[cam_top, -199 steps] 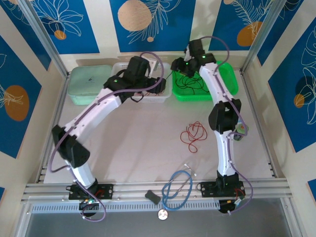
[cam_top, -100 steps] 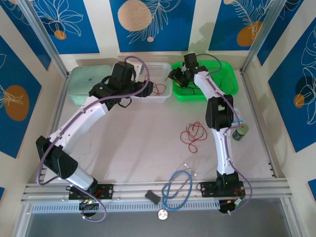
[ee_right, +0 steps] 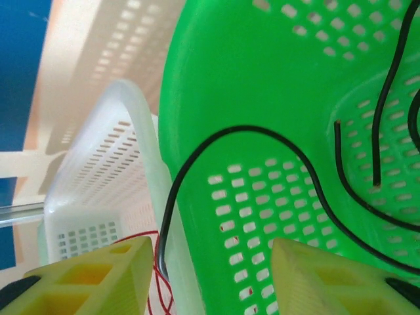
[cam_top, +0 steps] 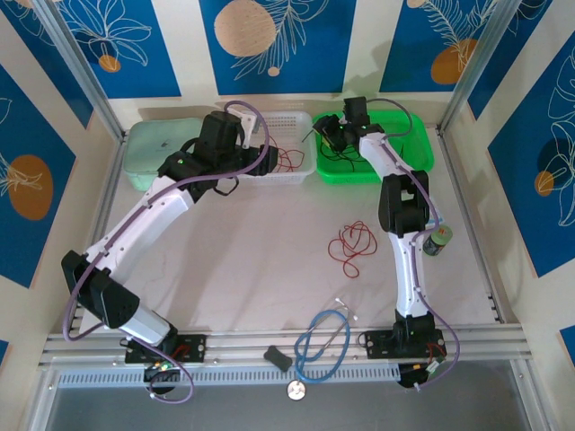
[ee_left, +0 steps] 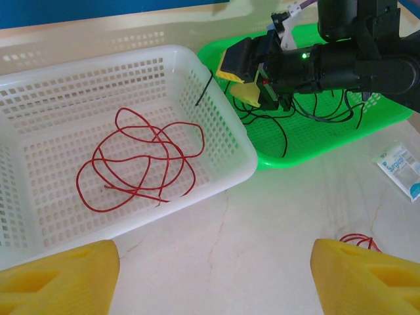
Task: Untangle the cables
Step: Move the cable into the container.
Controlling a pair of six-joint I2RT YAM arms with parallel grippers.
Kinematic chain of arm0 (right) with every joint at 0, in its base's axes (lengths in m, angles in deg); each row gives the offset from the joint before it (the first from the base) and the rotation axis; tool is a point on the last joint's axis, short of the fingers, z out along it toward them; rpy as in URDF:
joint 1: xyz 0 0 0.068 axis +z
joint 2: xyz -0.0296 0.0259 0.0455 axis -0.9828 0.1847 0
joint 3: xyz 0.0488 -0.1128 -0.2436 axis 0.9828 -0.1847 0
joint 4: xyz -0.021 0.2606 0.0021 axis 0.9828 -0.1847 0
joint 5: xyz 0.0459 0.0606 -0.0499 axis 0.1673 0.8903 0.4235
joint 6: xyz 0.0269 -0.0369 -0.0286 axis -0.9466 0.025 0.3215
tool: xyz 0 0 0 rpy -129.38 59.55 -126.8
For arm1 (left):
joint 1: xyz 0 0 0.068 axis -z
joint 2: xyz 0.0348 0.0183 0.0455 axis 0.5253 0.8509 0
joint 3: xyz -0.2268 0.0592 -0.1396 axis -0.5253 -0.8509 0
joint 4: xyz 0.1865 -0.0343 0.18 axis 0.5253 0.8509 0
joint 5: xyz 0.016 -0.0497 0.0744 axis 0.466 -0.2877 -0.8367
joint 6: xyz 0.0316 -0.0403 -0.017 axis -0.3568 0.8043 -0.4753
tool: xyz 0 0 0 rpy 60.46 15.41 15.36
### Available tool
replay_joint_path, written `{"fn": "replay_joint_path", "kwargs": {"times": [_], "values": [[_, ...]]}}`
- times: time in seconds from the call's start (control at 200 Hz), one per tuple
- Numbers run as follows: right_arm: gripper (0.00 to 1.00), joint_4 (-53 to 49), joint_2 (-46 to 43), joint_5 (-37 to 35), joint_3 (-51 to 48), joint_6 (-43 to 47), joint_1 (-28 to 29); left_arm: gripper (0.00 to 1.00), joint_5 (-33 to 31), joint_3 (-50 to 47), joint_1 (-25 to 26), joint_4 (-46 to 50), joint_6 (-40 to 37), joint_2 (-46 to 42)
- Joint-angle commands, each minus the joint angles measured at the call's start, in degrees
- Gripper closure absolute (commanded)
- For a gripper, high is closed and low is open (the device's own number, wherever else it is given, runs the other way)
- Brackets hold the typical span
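A red cable (ee_left: 138,164) lies coiled in the white basket (ee_left: 223,177), and it also appears from above (cam_top: 286,162). Black cables (ee_left: 308,111) sit tangled in the green basket (ee_left: 341,141). One black cable (ee_right: 197,157) drapes over the green rim (ee_right: 190,98) toward the white basket. My right gripper (ee_right: 213,275) hovers open over that rim, the black strand passing close to its left finger (ee_right: 85,279). Another red cable (cam_top: 352,244) lies loose on the table. My left gripper (ee_left: 213,279) is open above bare table in front of the white basket, holding nothing.
A mint lidded box (cam_top: 166,153) stands left of the white basket. A blue looped tube (cam_top: 323,337) and a small dark object (cam_top: 278,357) lie at the near edge. A green can (cam_top: 437,241) and a white sachet (ee_left: 400,172) sit by the right arm.
The left arm has shifted slightly leftward, still by the white basket. The right gripper has shifted to the left rim of the green basket and narrowed slightly.
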Motion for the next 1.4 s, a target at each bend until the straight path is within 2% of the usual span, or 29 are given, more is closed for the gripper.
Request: {"fn": "replay_joint_path", "kwargs": {"times": [0.0, 0.24, 0.52, 0.735, 0.82, 1.135, 1.396], "values": [[0.50, 2.02, 1.09, 0.76, 1.85, -0.89, 0.24, 0.24, 0.85, 0.21, -0.41, -0.37, -1.12, -1.19], [0.53, -4.13, 6.86, 1.13, 10.94, -2.27, 0.67, 0.24, 0.59, 0.37, -0.45, 0.05, -1.72, -1.12], [0.60, -5.78, 8.97, 0.29, 13.95, -3.31, 1.51, 0.25, 0.17, 0.55, -0.49, 0.51, -2.38, -1.04], [0.85, -5.63, 9.04, -0.28, 14.09, -3.91, 1.54, 0.25, -0.29, 0.19, -0.50, 0.43, -2.53, -1.45], [1.00, -5.53, 9.16, -0.62, 14.05, -4.26, 1.51, 0.25, -0.45, -0.07, -0.50, 0.42, -2.58, -1.70], [1.00, -4.82, 7.10, -1.01, 12.46, -4.24, 1.21, 0.25, -1.41, -1.46, -0.61, 0.95, -3.06, -3.24], [1.00, 4.33, -7.05, -3.81, -6.47, -3.00, -1.58, 0.25, -2.93, -4.04, -0.67, 1.45, -3.32, -6.58]]}}
